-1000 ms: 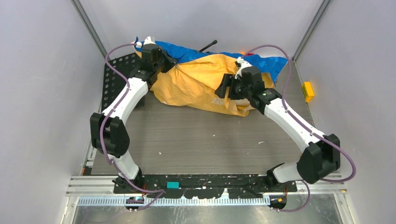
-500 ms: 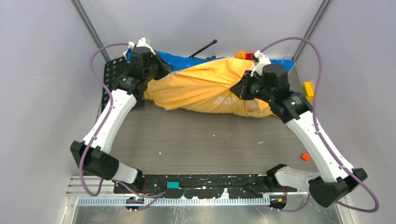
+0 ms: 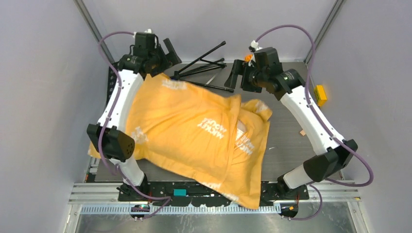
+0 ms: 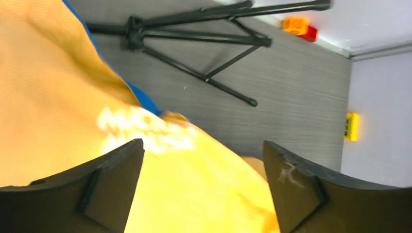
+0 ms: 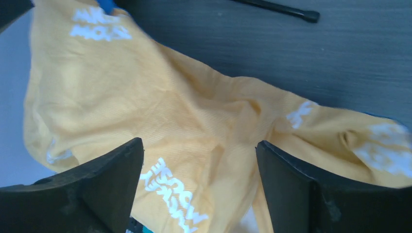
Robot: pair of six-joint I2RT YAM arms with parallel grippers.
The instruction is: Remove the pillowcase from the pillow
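The pillowcase (image 3: 189, 126) lies spread out with its orange-yellow face up, reaching from the back left to the near edge, where it hangs over. Thin blue edges of the pillowcase (image 4: 141, 99) show in the left wrist view. A small white patch (image 3: 241, 127) shows at a fold; I cannot tell whether it is the pillow, which is otherwise hidden. My left gripper (image 3: 165, 53) (image 4: 202, 143) hovers open over the back left corner of the cloth. My right gripper (image 3: 234, 75) (image 5: 199, 142) is open above the pillowcase (image 5: 184, 111), holding nothing.
A black folded tripod (image 3: 201, 68) (image 4: 194, 34) lies at the back between the grippers. Orange and red blocks (image 4: 299, 26) sit by the back wall, a yellow block (image 3: 319, 94) by the right wall. A perforated black plate (image 3: 112, 80) lies at the left.
The pillowcase was bunched at the back with both grippers shut on it; now it lies spread toward the near edge, and both grippers have opened and let go.
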